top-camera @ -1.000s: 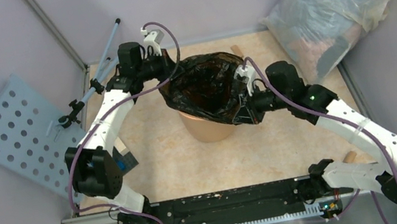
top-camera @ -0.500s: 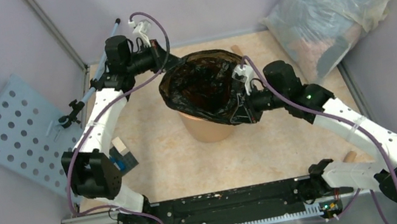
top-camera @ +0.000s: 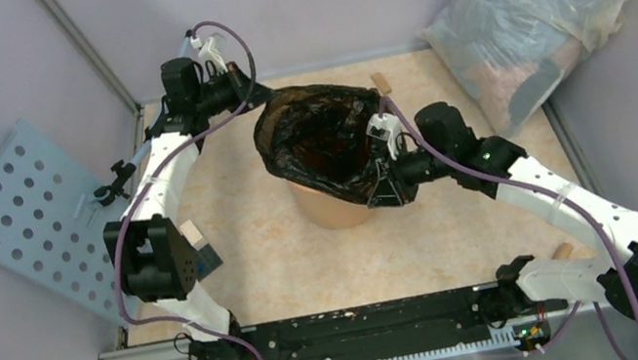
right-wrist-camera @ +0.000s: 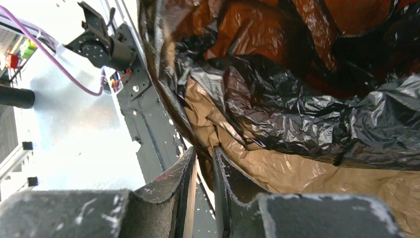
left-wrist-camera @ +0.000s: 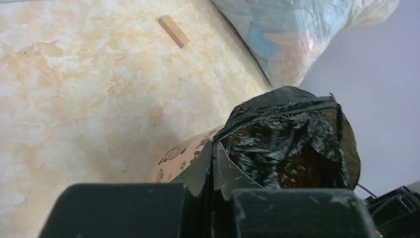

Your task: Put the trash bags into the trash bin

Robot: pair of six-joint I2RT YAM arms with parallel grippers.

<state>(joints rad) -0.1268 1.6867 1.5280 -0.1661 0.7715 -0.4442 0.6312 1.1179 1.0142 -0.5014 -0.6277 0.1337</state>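
One black bag (top-camera: 322,135), one orange bin (top-camera: 332,209), two arms (top-camera: 159,180) (top-camera: 546,194). One stuffed sack (top-camera: 532,4) at the worktop's far right corner, and one perforated panel (top-camera: 24,217). Wooden blocks (top-camera: 380,82) number three: far edge, left edge, near right corner.

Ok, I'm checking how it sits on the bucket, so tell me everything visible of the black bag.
The black bag is thin, glossy, crinkled plastic, its mouth spread open and facing up, draped over the orange bucket. The left gripper pinches its far-left rim; the right gripper sits at its near-right edge, jaws slightly apart.
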